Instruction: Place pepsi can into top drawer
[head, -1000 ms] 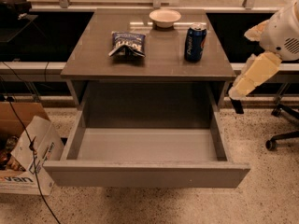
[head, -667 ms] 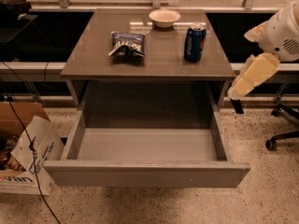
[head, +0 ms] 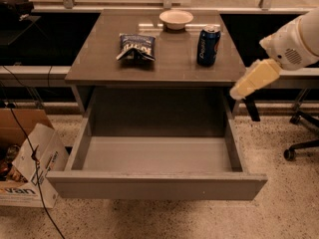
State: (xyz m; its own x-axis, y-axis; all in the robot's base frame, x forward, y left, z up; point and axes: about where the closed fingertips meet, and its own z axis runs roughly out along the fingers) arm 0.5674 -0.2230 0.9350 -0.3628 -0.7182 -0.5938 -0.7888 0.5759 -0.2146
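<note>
Dark blue cylindrical pepsi can (head: pixel 208 45) stands upright on desk (head: pixel 169 68); grey top drawer (head: pixel 154 185) open to receive it; cream gripper (head: pixel 254 78) mid-right, grip unclear.

The robot's 1 arm (head: pixel 295 43) shows at the right edge of the view, at upper-middle height, with a white rounded joint at the top. From this joint the pale yellow gripper (head: pixel 247 82) slants down and to the left, its tip lowest, hanging in the air.
</note>
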